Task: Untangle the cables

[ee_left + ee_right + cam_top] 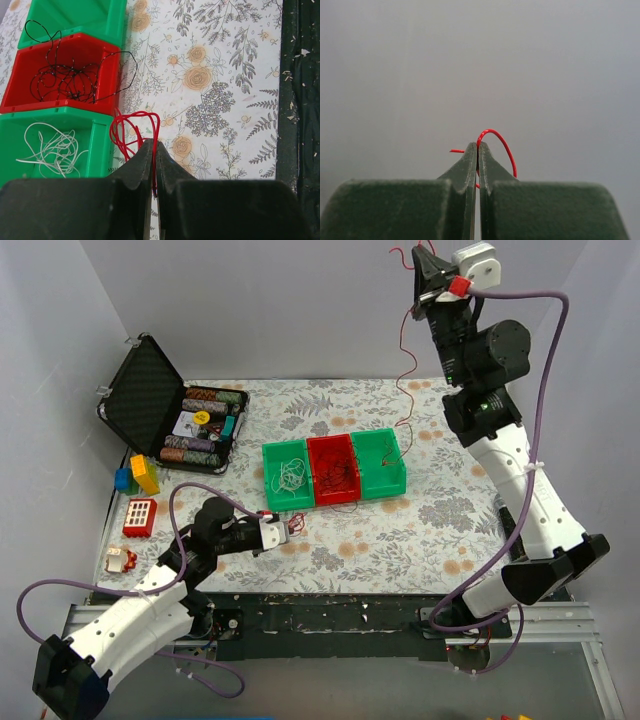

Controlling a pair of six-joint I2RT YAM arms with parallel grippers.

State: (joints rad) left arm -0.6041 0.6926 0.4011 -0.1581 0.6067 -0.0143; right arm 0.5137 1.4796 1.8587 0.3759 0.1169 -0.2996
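The cables are sorted by colour. A pale wire lies in the left green bin, and black wire lies in the red bin. My left gripper is shut on a bunch of red wire loops low over the table, just in front of the bins. My right gripper is raised high at the back. It is shut on a single red wire that hangs down into the right green bin.
An open black case with poker chips stands at the back left. Coloured toy blocks, a red block and a small object lie along the left edge. The table's dark front edge is close to my left gripper.
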